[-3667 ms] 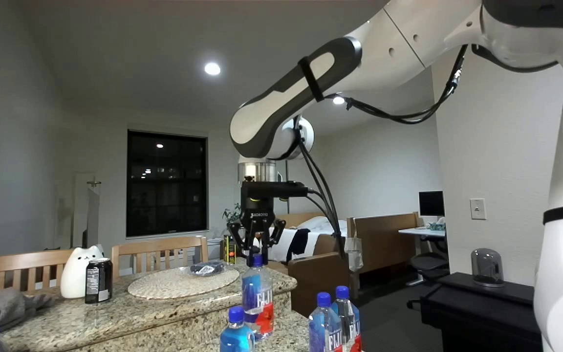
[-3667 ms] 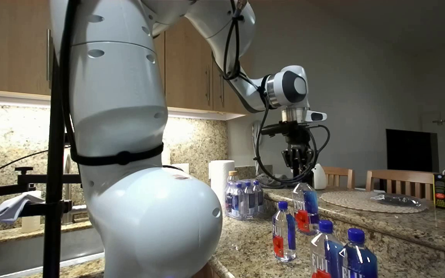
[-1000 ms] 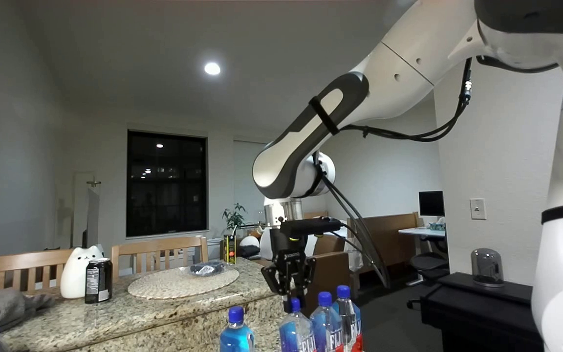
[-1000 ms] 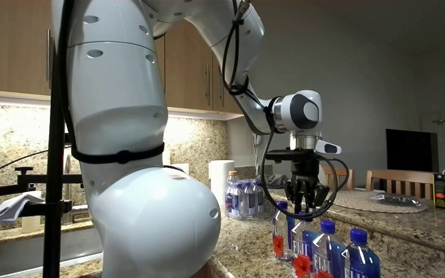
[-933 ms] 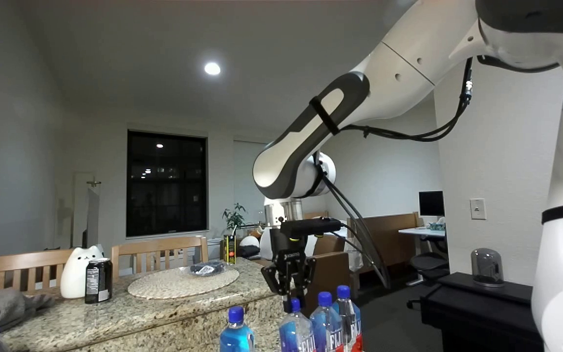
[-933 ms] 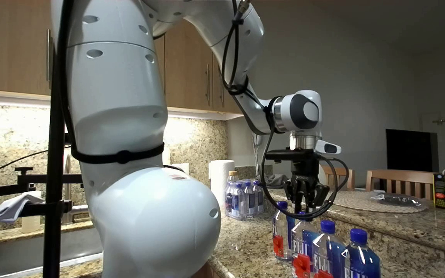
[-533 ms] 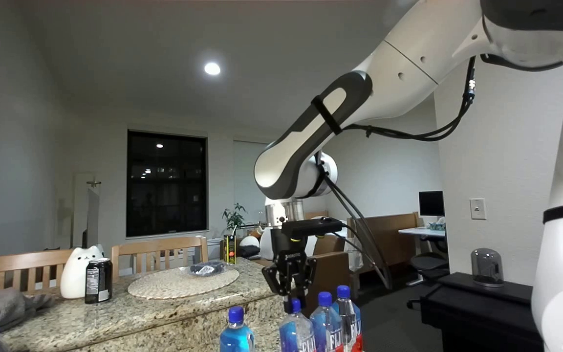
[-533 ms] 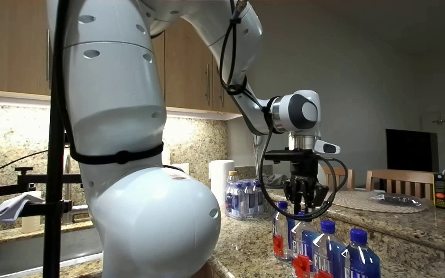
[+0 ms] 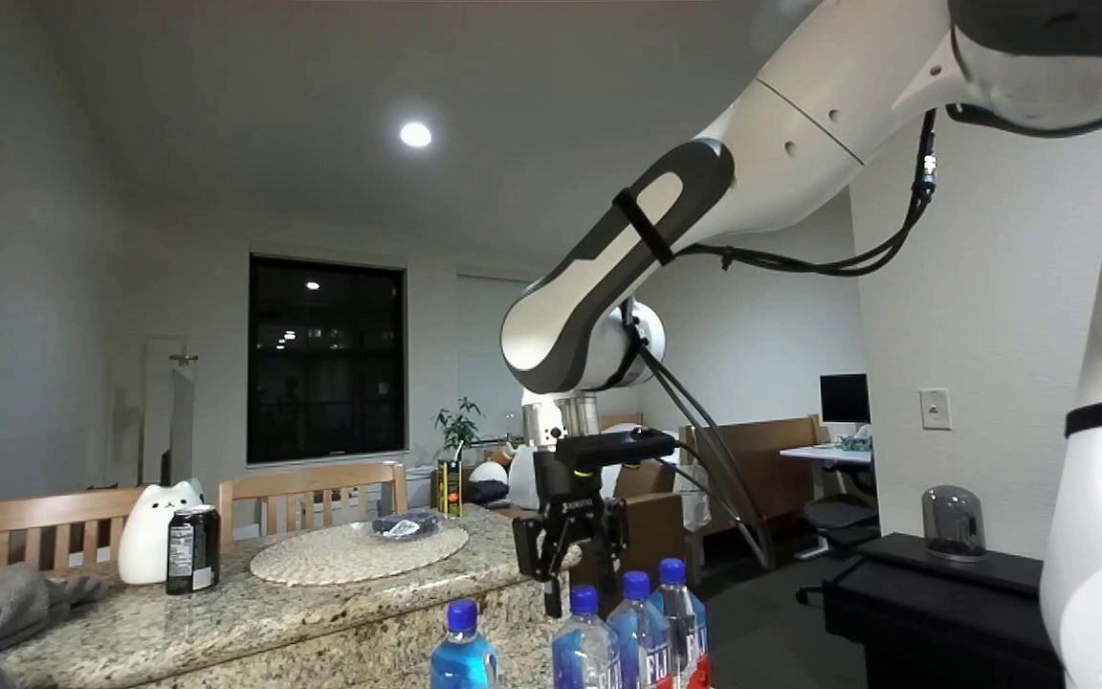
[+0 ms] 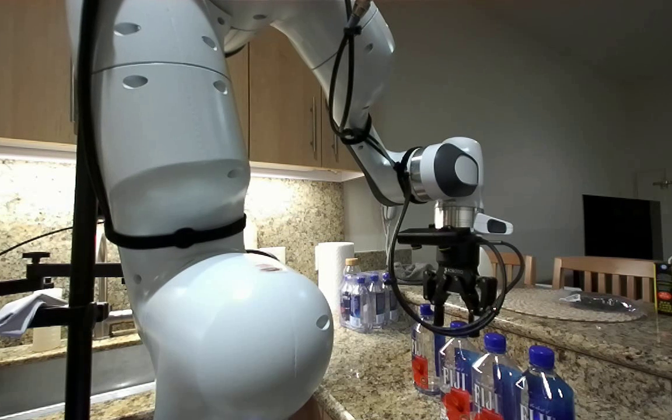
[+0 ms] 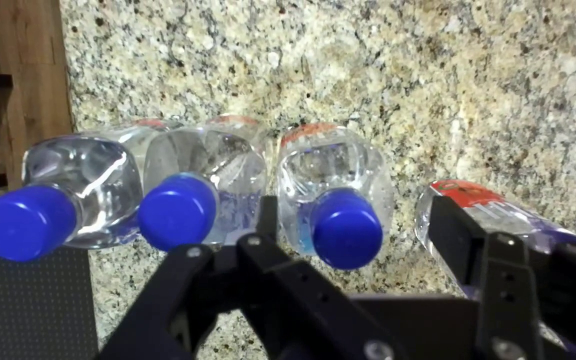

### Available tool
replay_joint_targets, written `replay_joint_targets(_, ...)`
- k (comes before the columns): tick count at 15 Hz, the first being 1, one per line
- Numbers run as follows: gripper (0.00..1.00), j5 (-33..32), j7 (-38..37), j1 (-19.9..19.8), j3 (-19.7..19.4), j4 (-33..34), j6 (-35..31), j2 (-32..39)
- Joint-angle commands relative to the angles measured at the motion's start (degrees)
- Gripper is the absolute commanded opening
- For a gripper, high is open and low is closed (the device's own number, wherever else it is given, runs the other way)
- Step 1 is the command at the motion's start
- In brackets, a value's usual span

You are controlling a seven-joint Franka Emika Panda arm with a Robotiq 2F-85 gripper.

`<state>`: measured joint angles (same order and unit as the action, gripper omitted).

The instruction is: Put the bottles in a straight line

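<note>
- Gripper point(image 11: 355, 215) is hanging fingers-down over the lower granite counter point(image 11: 348, 80); jaws are standing wide apart and gripping nothing.
- Second bottle point(image 10: 455, 373), counting from the left in both exterior views, is standing upright beneath; its blue cap point(image 11: 348, 230) is sitting between the fingers point(image 11: 453, 235), space showing on both sides.
- First bottle point(image 10: 425, 361) is standing upright at the left end, a wider gap setting it apart; in the wrist view it is appearing at right, partly hidden by a finger.
- Third bottle point(image 10: 490, 379) and fourth bottle point(image 10: 549, 391) are standing upright, close together, to the right; whether these two are touching, I am not able to tell.
- Raised ledge point(image 9: 159, 612) is running beyond the bottles, bearing a woven mat point(image 9: 321, 565), a black can point(image 9: 193, 550) and a white cat figure point(image 9: 143, 545) just behind the can.
- More blue-capped bottles point(image 10: 377, 297) are standing grouped beside a paper towel roll point(image 10: 333, 274), far back in an exterior view.
</note>
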<state>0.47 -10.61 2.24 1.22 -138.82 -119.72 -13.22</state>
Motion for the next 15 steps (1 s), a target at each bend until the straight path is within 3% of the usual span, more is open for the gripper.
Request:
replay_joint_targets(1, 1.0, -0.4, -0.6, -0.7, 0.7, -0.9, -1.4, -1.5)
replay_joint_targets(9, 1.0, 3.6, 2.0, 1.0, 1.5, 4.4, -7.5, -0.7)
replay_joint_targets(15, 1.0, 9.0, 4.3, 3.3, 2.1, 8.1, -5.4, 0.4)
